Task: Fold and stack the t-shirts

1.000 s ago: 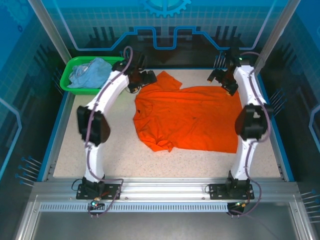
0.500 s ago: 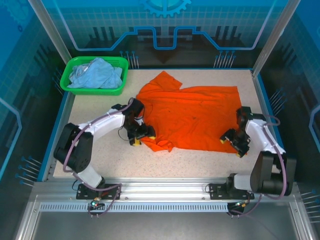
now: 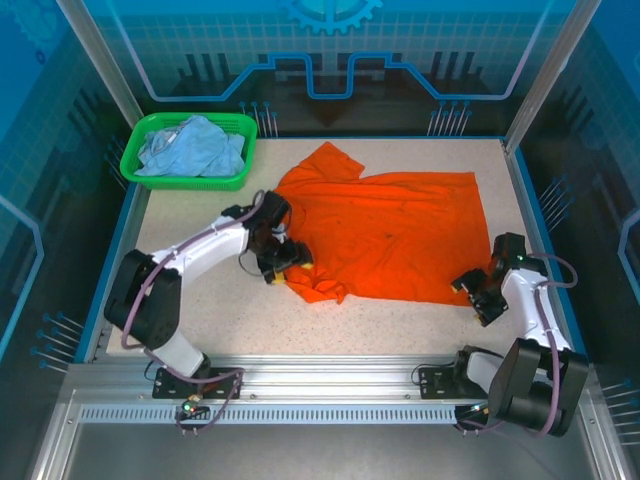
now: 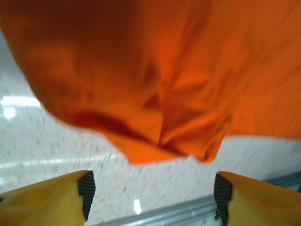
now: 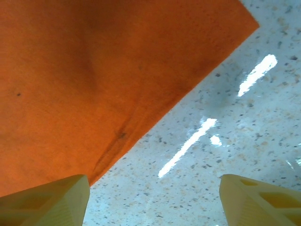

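Observation:
The orange t-shirt (image 3: 385, 235) lies spread on the table, with its near left part bunched into a crumpled sleeve. My left gripper (image 3: 288, 264) sits low at that bunched edge. In the left wrist view its yellow fingers (image 4: 70, 197) stand wide apart and open, bare table between them and the orange folds (image 4: 160, 94) just ahead. My right gripper (image 3: 472, 291) is at the shirt's near right corner, open. In its wrist view the hem (image 5: 94, 70) runs diagonally to the left finger (image 5: 47, 200). The pale blue t-shirt (image 3: 190, 146) lies crumpled in the basket.
The green plastic basket (image 3: 136, 172) stands at the far left corner of the speckled table (image 3: 210, 310). A blue rim borders the table (image 3: 528, 215), and a metal rail (image 3: 330, 375) runs along the near edge by the arm bases.
Both arms swung down from the table's far side to the shirt's near edge. The right gripper then slid further right and nearer. Both pairs of jaws narrowed somewhat.

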You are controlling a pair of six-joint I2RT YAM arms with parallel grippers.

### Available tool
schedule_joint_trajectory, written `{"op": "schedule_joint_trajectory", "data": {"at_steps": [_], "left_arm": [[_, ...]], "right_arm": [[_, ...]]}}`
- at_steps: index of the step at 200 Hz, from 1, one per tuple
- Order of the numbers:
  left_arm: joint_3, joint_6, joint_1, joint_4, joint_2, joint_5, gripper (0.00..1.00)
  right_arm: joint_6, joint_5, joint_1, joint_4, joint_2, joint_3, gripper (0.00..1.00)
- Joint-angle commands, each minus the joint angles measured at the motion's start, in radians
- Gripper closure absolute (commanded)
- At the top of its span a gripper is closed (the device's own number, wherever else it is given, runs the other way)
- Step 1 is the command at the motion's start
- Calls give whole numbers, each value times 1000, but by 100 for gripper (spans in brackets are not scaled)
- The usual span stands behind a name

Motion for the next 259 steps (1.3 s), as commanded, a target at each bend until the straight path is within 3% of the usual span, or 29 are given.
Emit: {"op": "schedule_joint_trajectory", "data": {"at_steps": [1,24,63,112,171,215,240,259], "left_arm": [[236,79,20,-17,116,-94,35],[350,58,8,63,245,-119,48],[600,100,-10,5,527,-213,54],[720,69,-15,-71,720,-325,55],[889,50,70,-117,874,-368,54],[1116,44,133,-197,964,-361,52],[1219,59,150,-228,982,-312,42],[1227,72,155,-231,927,-271,28]], "right_arm": [[41,38,110,37,25,56,28],[36,118,262,58,232,238,29],[-35,177,421,-16,694,676,29],[-25,133,467,-35,1011,933,33],[-49,110,481,-96,1273,1250,30],[-16,29,491,-224,1492,1648,30],[4,15,493,-317,1594,1891,25],[7,18,491,-350,1564,1917,17]]}}
